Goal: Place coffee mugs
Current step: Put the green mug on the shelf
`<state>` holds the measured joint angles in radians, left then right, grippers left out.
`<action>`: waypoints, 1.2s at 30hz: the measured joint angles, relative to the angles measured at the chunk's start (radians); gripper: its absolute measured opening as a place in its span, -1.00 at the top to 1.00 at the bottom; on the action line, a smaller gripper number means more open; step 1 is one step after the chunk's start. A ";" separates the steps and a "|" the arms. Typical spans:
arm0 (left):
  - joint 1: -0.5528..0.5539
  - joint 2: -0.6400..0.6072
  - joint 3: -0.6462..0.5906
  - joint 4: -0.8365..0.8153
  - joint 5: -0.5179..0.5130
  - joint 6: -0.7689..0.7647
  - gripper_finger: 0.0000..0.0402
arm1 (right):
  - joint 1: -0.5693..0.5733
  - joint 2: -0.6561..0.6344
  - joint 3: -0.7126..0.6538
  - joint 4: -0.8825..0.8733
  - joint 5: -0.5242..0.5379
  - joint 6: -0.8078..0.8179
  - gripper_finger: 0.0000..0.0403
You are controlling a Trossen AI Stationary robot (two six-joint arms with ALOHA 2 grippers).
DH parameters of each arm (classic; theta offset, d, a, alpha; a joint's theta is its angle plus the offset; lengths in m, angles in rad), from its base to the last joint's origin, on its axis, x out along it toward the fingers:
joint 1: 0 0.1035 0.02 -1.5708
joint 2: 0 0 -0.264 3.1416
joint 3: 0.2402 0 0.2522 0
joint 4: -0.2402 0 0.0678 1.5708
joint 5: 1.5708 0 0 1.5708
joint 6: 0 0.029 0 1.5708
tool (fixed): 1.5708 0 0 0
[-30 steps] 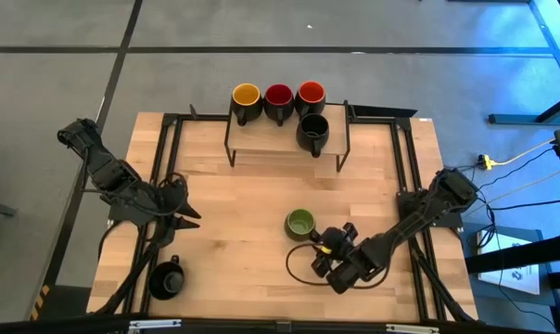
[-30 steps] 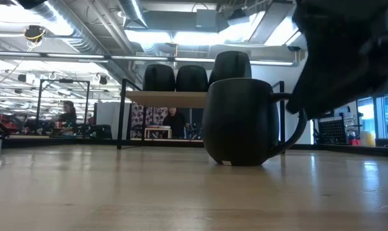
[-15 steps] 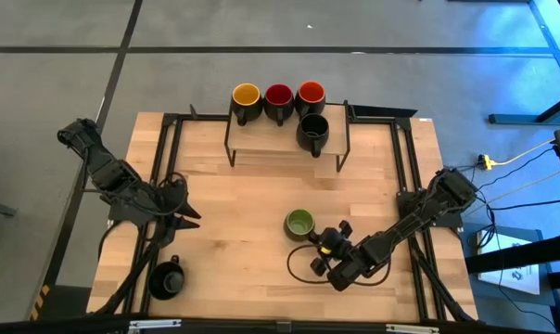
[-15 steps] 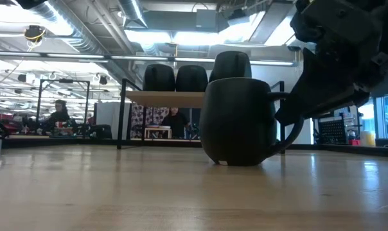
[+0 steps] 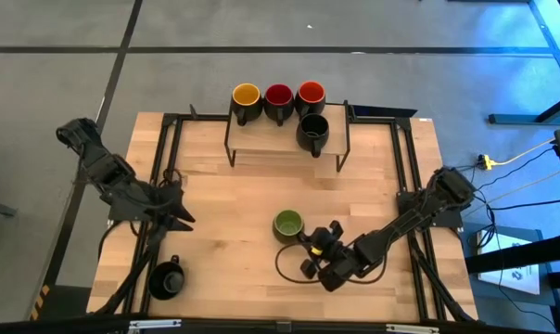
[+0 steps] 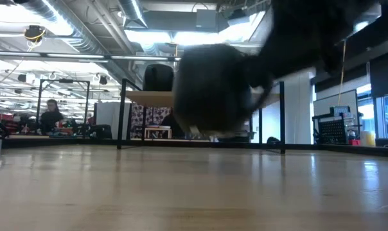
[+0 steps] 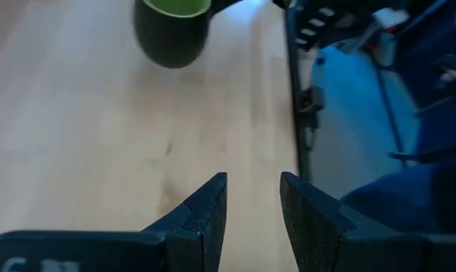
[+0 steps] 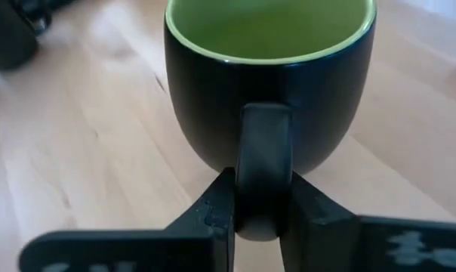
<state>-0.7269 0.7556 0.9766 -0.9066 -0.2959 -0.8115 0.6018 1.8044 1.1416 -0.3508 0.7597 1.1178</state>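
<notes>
Right gripper (image 5: 307,250) is clamped on the handle of the green-lined mug (image 5: 287,224), its two dark fingers (image 8: 219,219) pressed against either side of the handle in the right wrist view, with the mug's black body and green inside upright just beyond them. From above, that mug sits near the middle of the wooden table (image 5: 234,204), toward the right arm's side, and in the low view its base appears clear of the tabletop, though the mug is blurred there. Left gripper (image 5: 180,219) hangs over the table's left part with a narrow gap between its fingertips and nothing between them. On the wooden shelf (image 5: 285,139) at the far edge stand the yellow-lined mug (image 5: 247,100), the red-lined mug (image 5: 278,98) and the orange-red-lined mug (image 5: 310,96) in a row, with a black-lined mug (image 5: 313,130) just in front of the last. Another black mug (image 5: 169,277) stands at the near left corner, well apart from the rest
</notes>
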 joint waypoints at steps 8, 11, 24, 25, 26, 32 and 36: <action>0.000 -0.093 0.041 -0.030 0.032 0.040 0.41 | -0.086 0.019 0.310 -0.270 0.102 -0.004 0.78; 0.000 -0.132 0.041 -0.030 0.032 0.062 0.41 | -0.121 0.077 0.471 -0.419 0.127 -0.005 0.78; 0.000 -0.187 0.041 -0.031 0.025 0.064 0.41 | -0.307 0.325 1.023 -0.760 0.179 0.062 0.78; 0.000 -0.187 0.041 -0.032 0.025 0.067 0.41 | -0.318 0.327 1.027 -0.760 0.181 0.064 0.78; 0.000 -0.187 0.041 -0.033 0.025 0.078 0.41 | -0.329 0.327 1.028 -0.759 0.184 0.073 0.78; 0.000 -0.187 0.041 -0.032 0.020 0.115 0.41 | -0.395 0.327 1.028 -0.802 0.174 0.132 0.78; 0.000 -0.187 0.041 -0.032 0.017 0.115 0.41 | -0.435 0.327 1.023 -0.803 0.152 0.153 0.78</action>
<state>-0.7273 0.5690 1.0176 -0.9383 -0.2787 -0.6960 0.1672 2.1315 2.1645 -1.1536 0.9115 1.2704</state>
